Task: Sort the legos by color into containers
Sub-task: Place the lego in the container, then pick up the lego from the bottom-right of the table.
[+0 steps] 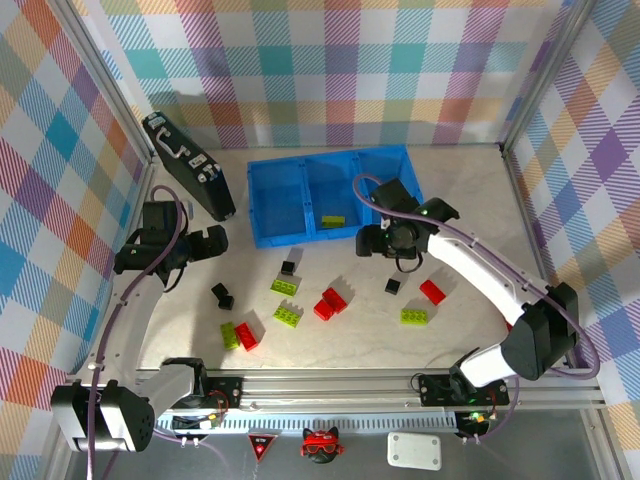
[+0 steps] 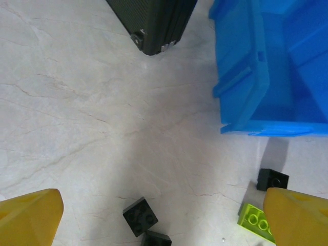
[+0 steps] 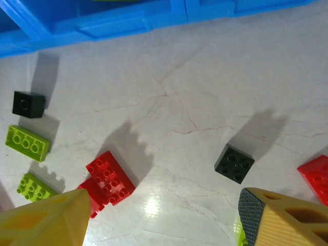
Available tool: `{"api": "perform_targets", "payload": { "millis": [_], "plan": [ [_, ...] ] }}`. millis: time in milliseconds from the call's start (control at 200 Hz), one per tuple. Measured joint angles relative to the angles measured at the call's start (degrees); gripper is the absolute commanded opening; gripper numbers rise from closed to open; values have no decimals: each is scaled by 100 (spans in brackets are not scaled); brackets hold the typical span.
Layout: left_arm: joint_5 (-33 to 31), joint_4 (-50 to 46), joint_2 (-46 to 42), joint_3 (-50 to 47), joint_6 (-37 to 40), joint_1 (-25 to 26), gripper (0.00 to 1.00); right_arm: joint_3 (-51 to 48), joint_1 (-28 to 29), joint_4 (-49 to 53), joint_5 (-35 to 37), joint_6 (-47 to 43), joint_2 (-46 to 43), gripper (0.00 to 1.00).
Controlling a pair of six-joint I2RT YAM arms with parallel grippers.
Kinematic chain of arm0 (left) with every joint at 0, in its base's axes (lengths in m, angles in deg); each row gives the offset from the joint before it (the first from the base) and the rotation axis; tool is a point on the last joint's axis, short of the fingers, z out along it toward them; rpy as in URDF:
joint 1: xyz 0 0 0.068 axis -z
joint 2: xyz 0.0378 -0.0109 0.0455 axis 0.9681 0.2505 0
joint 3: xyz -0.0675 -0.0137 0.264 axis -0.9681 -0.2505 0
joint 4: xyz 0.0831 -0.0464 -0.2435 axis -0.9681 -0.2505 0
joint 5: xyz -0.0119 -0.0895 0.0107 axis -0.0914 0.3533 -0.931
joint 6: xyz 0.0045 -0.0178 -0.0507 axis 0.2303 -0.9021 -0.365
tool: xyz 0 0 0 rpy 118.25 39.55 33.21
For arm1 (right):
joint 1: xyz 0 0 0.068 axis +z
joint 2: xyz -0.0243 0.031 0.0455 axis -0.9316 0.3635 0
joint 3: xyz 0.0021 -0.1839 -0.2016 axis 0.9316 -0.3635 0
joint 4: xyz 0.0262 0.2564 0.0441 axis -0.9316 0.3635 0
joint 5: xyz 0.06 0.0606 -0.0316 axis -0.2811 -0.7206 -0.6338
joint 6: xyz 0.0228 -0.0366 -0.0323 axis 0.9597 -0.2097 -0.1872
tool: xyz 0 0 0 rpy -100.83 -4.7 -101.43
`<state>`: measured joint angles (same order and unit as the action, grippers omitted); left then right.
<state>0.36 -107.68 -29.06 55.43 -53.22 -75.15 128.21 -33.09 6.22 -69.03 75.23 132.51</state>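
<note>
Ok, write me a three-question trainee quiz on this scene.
1. True or false: the lego in the middle compartment of the containers is red.
2. What lies left of the containers? A) black case B) bowl C) cardboard box
3. Fill in: the left pincer and right pincer are both ____.
Key: 1 false, it is lime green; 2 A; 3 open.

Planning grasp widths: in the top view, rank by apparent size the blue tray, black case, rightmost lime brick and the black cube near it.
Largest first:
1. blue tray
2. black case
3. rightmost lime brick
4. black cube
All rest on the table, so nearness hardly skews this.
</note>
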Motion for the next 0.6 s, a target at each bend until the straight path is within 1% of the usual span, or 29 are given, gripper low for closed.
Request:
{"api": "perform_targets", "payload": {
  "millis": [320, 600],
  "plan": [
    [-332, -13, -15, 0, -28, 0, 100, -809, 0, 101, -116, -26, -595, 76],
    [-479, -17, -68, 0, -72, 0, 100, -1585, -2, 286, -164, 186, -1128, 76]
  ]
}}
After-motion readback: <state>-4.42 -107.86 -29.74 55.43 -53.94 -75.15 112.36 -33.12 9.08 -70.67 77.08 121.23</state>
